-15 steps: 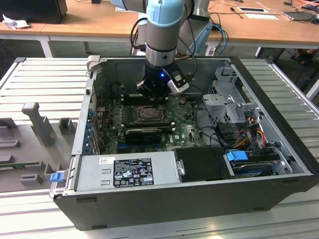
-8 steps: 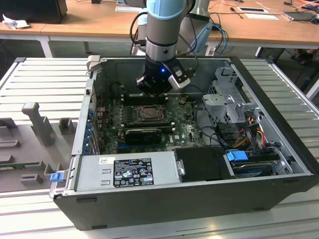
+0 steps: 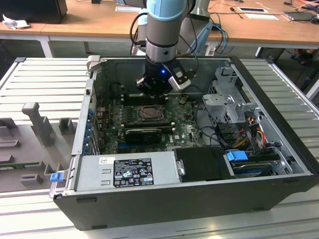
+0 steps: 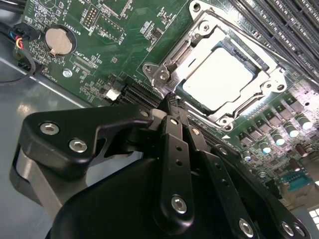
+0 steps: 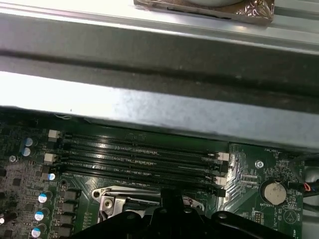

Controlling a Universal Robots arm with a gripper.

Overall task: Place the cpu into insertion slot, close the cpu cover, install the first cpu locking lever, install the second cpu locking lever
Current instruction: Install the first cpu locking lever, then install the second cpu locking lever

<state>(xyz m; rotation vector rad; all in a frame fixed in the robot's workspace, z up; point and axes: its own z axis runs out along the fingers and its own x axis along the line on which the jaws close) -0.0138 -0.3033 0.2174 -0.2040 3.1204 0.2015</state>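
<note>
Inside the open computer case [image 3: 199, 199], one robot arm [image 3: 167, 30] reached down from above, its single gripper [image 4: 172, 102] poised over the motherboard [image 3: 184, 132] just beside the insertion slot [image 3: 148, 113]. Seen in the second wrist view, the two fingers [image 4: 175, 144] were pressed together with no gap between their tips and nothing between them, the tips lying at the edge of the socket's metal frame. One cpu [image 4: 218, 78], pale and square, lay flat in the insertion slot, and the cpu cover [image 4: 199, 35], a silver frame with a large window, lay down around it so that the chip's top showed through the window. Whether any locking lever was latched could not be told. One round coin battery [image 4: 58, 41] sat on the green board, well apart from the socket. Four long black memory slots [image 5: 139, 159] ran side by side in the first wrist view, between the socket and the grey case wall [image 5: 159, 112]. A row of small cylindrical capacitors [image 4: 279, 132] stood near the socket. Toward the front of the case in the exterior view, one grey power supply [image 3: 127, 172] lay along the near wall, with one blue clip [image 3: 237, 155] on the drive bay at the exterior view's right. One long black card [image 3: 143, 133] stood just in front of the socket.
</note>
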